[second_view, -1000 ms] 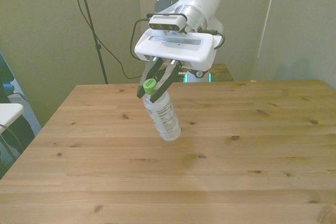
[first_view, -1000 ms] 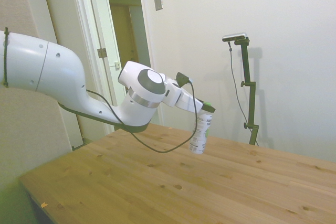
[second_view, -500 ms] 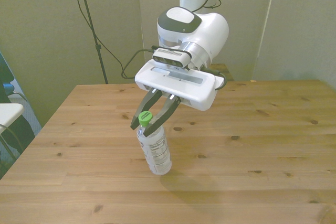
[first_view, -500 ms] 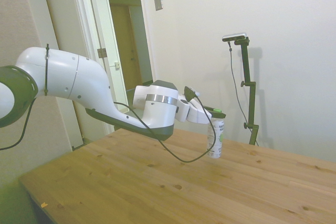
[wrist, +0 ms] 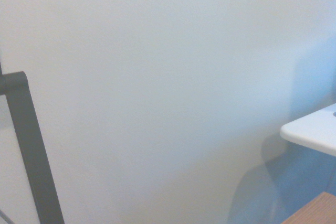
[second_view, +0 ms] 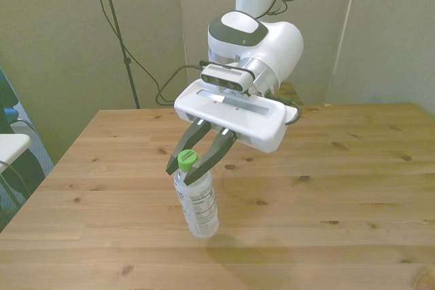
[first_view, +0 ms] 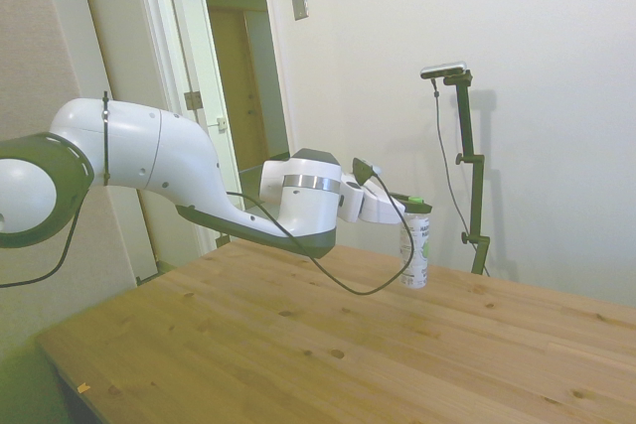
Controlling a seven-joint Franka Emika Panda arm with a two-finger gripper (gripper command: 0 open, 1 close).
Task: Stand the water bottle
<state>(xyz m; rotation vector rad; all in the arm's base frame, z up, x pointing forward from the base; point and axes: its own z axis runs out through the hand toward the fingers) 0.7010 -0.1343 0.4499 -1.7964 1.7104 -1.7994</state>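
Bottle (second_view: 197, 202) now upright under gripper (second_view: 187, 165)

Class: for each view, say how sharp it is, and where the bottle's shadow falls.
Side view: sharp, with soft, even light; no clear shadow under the bottle. Front view: sharp; a faint shadow lies on the table beside the bottle's base, toward that view's right. Wrist view: soft, mostly blank wall; no bottle.

Clear water bottle (second_view: 198, 202) with green cap, white printed label; white arm (second_view: 262, 35); brown wooden table (second_view: 326, 188).
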